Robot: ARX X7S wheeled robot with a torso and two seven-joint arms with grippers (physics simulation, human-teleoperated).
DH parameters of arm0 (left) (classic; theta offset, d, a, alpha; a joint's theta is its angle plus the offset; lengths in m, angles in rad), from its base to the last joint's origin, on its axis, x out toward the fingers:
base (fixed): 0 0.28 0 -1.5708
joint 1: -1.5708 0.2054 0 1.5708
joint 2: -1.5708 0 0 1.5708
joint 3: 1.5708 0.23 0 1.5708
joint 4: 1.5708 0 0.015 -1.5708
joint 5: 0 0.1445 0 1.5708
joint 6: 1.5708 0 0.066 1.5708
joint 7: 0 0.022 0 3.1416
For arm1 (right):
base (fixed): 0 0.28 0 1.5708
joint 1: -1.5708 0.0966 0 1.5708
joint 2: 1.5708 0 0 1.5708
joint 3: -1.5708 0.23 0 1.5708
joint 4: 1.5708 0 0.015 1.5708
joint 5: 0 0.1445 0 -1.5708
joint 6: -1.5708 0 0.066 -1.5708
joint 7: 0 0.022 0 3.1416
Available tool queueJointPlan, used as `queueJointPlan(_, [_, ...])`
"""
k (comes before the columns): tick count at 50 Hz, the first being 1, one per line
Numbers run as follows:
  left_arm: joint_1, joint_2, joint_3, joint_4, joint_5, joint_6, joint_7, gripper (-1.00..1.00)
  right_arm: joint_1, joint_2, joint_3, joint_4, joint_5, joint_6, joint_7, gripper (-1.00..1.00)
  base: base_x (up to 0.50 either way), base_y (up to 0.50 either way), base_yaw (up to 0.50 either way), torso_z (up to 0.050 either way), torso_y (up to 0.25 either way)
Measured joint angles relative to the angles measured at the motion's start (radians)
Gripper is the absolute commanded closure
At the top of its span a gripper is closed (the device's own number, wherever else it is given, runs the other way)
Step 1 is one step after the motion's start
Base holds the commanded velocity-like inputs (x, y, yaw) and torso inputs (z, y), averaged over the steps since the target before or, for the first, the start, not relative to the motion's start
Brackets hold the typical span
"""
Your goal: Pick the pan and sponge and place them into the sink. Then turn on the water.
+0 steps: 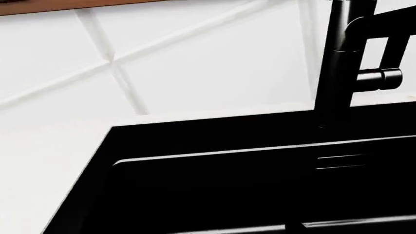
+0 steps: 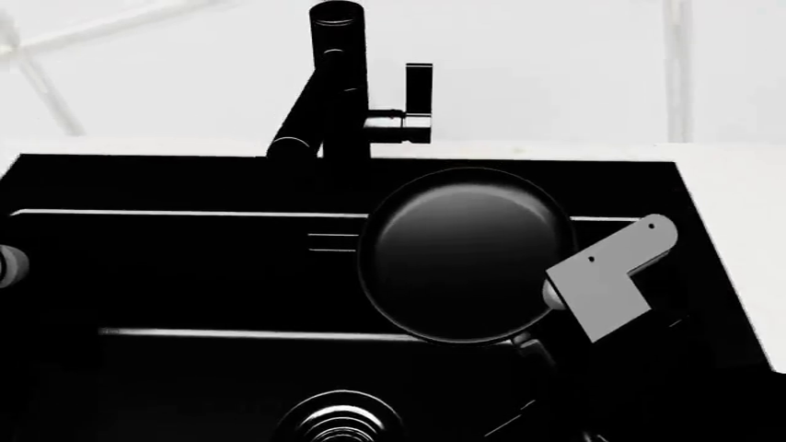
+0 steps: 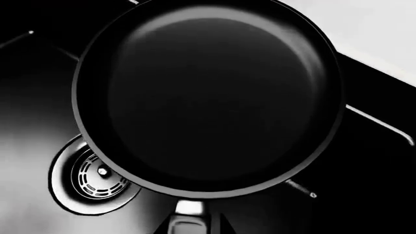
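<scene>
Right gripper (image 2: 531, 354) held the pan (image 2: 465, 253) by its handle, jaws hidden, grip width unclear; round, black, grey-sheened, it hung over the sink (image 2: 184, 276) beside the faucet (image 2: 338, 83), above the drain (image 3: 91, 178).

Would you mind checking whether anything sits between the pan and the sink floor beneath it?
Nothing visible does. The pan hangs over the sink, and only bare floor and the drain show beneath; the part directly under it is hidden.
</scene>
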Motion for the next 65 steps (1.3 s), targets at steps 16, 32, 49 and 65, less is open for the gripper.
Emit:
queueJointPlan(16, [-0.005,0.002,0.012,-0.015,0.008,0.009,-0.002,-1.00,-0.010,-0.003,-0.001,-0.005,0.017,-0.011,-0.007,1.00,0.00,0.25,0.00,0.000,0.001])
queueJointPlan(32, [-0.009,-0.004,0.013,-0.014,-0.001,0.005,-0.001,-1.00,-0.001,-0.008,-0.068,0.028,-0.104,-0.092,-0.102,1.00,0.00,0.00,0.00,0.001,0.001])
queueJointPlan(49, [-0.013,-0.015,0.012,-0.012,-0.006,0.007,0.003,-1.00,0.026,-0.063,-0.207,0.178,-0.307,-0.309,-0.373,1.00,0.00,0.00,0.00,0.001,0.002])
queueJointPlan(65, [-0.006,-0.017,0.013,-0.016,-0.006,0.014,-0.001,-1.00,0.048,-0.206,-0.329,0.494,-0.526,-0.579,-0.574,1.00,0.00,0.00,0.00,0.001,0.001])
